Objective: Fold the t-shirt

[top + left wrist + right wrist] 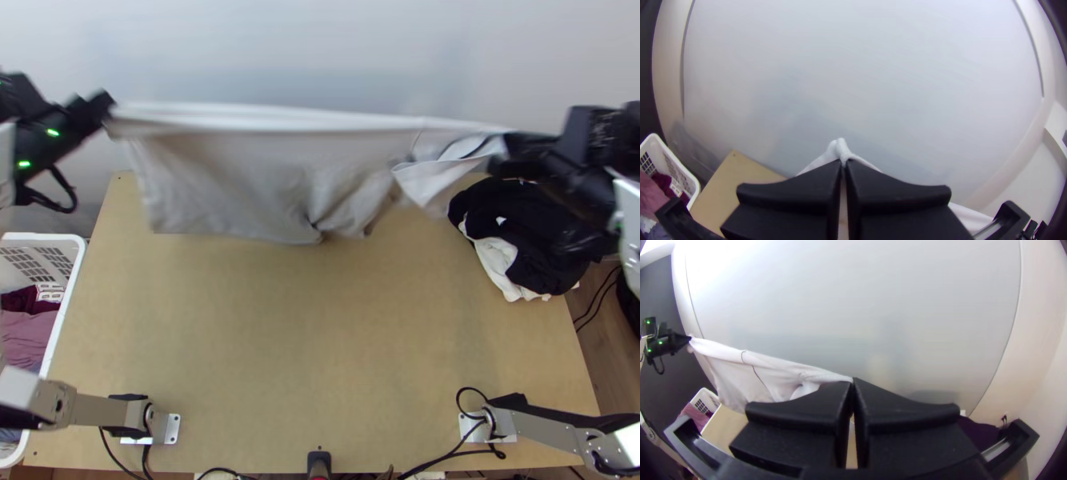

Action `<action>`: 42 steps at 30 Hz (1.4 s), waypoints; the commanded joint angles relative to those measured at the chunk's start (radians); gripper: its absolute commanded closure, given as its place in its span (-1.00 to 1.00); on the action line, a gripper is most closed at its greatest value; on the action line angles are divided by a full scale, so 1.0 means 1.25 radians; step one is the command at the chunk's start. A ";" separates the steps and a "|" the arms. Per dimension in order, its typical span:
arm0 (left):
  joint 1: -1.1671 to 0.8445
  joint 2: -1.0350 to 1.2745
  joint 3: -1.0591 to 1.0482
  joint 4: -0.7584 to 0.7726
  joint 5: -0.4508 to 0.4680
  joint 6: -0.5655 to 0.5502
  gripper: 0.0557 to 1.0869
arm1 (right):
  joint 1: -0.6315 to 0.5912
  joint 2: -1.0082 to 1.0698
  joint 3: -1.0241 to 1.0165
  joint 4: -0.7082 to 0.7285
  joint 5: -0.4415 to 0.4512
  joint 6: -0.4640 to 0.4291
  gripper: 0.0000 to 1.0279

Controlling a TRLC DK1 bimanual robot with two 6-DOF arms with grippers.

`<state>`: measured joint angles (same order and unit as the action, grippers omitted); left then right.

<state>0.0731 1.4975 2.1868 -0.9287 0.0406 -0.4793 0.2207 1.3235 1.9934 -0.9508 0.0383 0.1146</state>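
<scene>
The white t-shirt [264, 176] hangs stretched between both grippers above the table's far part, its top edge taut and its lower part loose and creased. At its left end, my left gripper [110, 112] is shut on a corner. The right gripper [508, 146] is shut on the opposite end. In the left wrist view a bunched tip of the t-shirt [841, 149] pokes out between the fingers of the left gripper [843, 166]. In the right wrist view the t-shirt [760, 373] runs from the right gripper [852, 384] across to the left one.
Black and white clothes lie heaped [528, 232] at the table's far right corner, below the right arm. A white basket [68, 312] with pink and dark red clothes stands beyond the left edge. The wooden table [320, 344] stretches between the arm bases and a pale wall behind.
</scene>
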 commanded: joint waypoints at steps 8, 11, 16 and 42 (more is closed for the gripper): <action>-0.168 -0.194 0.021 0.159 -0.251 0.182 0.93 | -0.021 -0.151 -0.041 0.217 0.117 -0.163 0.94; -0.207 -0.230 0.014 0.161 -0.306 0.263 0.93 | -0.019 -0.200 -0.089 0.303 0.139 -0.221 0.94; -0.207 -0.278 0.018 0.264 -0.376 0.375 0.93 | -0.021 -0.267 -0.131 0.405 0.166 -0.289 0.94; -0.157 -0.507 -0.039 -0.362 -0.026 0.264 0.93 | -0.060 -0.601 -0.223 0.228 0.163 -0.368 0.94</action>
<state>-0.1970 0.9154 2.1460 -1.2266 -0.1280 -0.1394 0.1619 0.6533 1.7287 -0.6132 0.2470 -0.3279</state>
